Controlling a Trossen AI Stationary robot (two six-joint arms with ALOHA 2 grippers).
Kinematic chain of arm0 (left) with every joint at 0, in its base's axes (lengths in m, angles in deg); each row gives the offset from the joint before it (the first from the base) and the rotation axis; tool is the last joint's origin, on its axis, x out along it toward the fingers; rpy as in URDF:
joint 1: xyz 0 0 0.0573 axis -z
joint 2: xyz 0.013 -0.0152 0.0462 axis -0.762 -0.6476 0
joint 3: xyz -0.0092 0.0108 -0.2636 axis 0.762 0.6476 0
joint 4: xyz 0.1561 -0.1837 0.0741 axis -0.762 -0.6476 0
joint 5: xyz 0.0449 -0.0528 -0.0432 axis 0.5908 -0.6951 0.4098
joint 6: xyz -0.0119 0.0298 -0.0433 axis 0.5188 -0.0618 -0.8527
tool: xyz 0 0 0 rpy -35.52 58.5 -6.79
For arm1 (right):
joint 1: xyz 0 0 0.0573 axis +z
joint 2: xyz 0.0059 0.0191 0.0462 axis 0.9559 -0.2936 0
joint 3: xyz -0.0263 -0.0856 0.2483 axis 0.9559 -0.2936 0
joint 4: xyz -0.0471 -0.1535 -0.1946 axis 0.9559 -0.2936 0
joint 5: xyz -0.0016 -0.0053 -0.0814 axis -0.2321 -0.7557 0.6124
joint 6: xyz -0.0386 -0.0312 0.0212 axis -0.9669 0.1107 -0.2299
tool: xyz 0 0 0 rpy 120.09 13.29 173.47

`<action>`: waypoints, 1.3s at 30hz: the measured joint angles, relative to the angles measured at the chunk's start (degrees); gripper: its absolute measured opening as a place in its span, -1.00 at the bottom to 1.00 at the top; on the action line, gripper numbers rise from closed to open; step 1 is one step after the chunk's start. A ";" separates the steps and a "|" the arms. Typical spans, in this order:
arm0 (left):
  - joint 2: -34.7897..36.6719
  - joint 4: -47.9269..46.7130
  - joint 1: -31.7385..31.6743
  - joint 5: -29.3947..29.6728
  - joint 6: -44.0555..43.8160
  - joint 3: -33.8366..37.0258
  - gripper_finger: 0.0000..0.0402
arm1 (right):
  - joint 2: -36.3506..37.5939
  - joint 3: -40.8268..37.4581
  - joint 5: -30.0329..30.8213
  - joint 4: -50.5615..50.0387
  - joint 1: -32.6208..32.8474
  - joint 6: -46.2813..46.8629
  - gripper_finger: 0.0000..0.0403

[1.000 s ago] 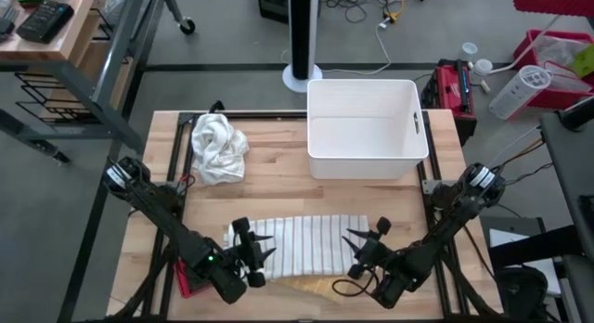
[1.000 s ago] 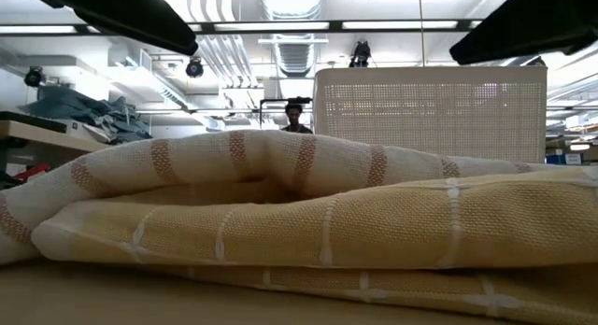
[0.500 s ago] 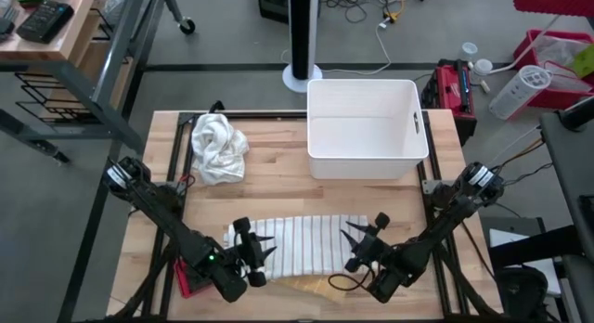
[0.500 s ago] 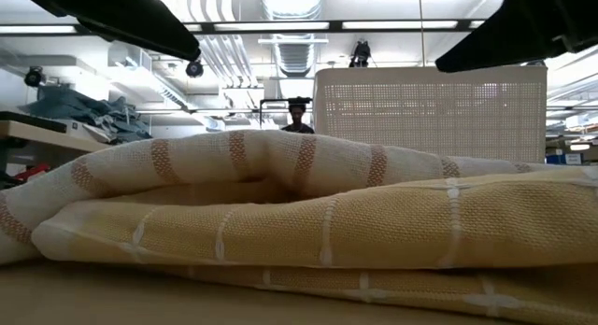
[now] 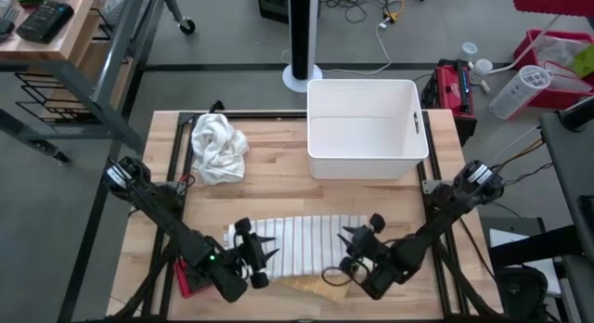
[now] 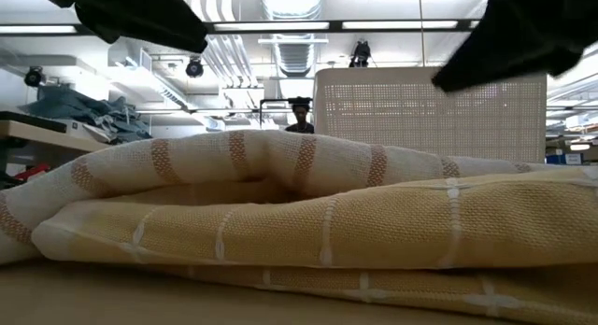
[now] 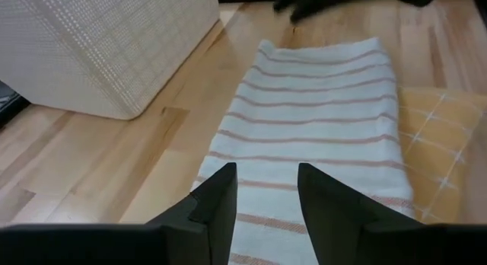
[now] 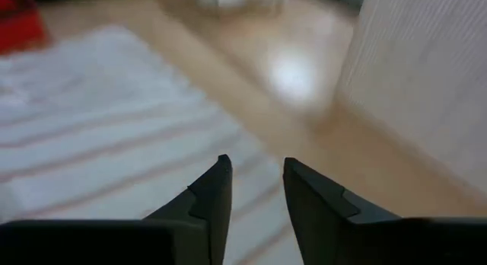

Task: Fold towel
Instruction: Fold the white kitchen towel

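Since the earlier frames the right gripper [image 5: 357,251] had moved only a little and still stood over the right end of the striped towel [image 5: 302,245]; the left gripper [image 5: 255,253] had barely shifted. The striped towel lay folded flat near the front edge of the desk [image 5: 278,188], on top of a yellow checked cloth [image 5: 311,284] whose edge showed along its front side. The left gripper hung over the towel's left end, fingers [image 7: 215,200] set apart with nothing between them. The right gripper's fingers [image 8: 215,193] likewise stood parted and empty above the striped fabric. A crumpled white cloth [image 5: 218,147] sat at the rear left of the desk, well apart from the towel. A white bin [image 5: 365,128] occupied the rear right. In the low view, a person [image 6: 300,115] stood in the room beyond.
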 joint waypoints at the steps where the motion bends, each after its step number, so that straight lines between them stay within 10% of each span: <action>1: 0.00 0.58 0.00 -0.02 0.04 0.00 -0.34 | 0.23 0.39 -3.72 -1.30 -0.87 1.67 -0.40; 16: 0.00 1.42 0.00 -0.48 0.04 0.00 -0.41 | 3.92 6.21 -33.89 -32.13 -4.16 19.00 0.19; 39: 0.00 1.60 0.09 -5.02 0.91 0.11 -0.47 | 15.81 -23.01 -38.84 4.35 -3.75 26.97 0.32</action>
